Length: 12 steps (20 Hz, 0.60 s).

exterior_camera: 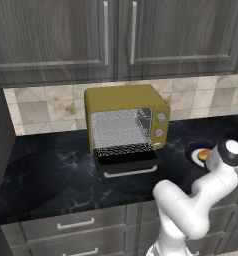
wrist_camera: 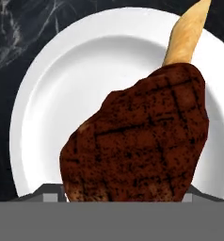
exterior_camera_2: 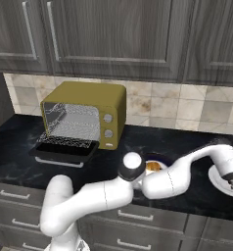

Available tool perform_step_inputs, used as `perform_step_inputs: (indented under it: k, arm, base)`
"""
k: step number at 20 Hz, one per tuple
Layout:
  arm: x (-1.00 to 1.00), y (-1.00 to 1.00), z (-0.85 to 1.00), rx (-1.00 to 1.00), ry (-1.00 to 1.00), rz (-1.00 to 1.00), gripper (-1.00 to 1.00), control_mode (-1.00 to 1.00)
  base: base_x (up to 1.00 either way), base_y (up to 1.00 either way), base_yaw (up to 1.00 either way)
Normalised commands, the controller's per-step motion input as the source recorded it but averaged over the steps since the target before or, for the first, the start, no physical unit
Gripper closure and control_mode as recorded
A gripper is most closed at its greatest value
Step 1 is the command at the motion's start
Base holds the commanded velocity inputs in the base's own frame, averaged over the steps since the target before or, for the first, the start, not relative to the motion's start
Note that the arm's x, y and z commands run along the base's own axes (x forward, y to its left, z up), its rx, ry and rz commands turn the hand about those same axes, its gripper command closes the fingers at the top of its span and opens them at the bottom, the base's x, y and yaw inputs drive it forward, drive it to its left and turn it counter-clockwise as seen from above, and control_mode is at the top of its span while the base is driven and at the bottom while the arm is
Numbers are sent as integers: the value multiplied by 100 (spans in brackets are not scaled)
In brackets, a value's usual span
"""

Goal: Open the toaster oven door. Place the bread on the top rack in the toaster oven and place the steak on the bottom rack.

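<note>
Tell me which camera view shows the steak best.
The hand view: the steak is large and close, held between my gripper fingers just above a white plate, grill marks clear. In the right base view the arm blocks most of that plate; neither base view makes out the steak.

This is a rendered home kitchen. Dark grey wood-grain wall cupboards with slim bar handles hang above a beige and tan tiled backsplash, and beneath them a black marbled surface runs over a row of grey drawers. A mustard-yellow toaster oven stands on that surface against the tiles, and my gripper holds a grilled steak just above a white plate.
</note>
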Motion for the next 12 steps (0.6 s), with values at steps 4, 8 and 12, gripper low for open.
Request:
perform_step_inputs:
  k: [4,8,12]
  arm:
    - [0,0,0,0,-59,88,100,-100]
    - [0,0,0,0,-70,86,100,-100]
    - [0,0,25,7,-79,81,100,-100]
  base:
    - [0,0,0]
    - [0,0,0]
    - [0,0,0]
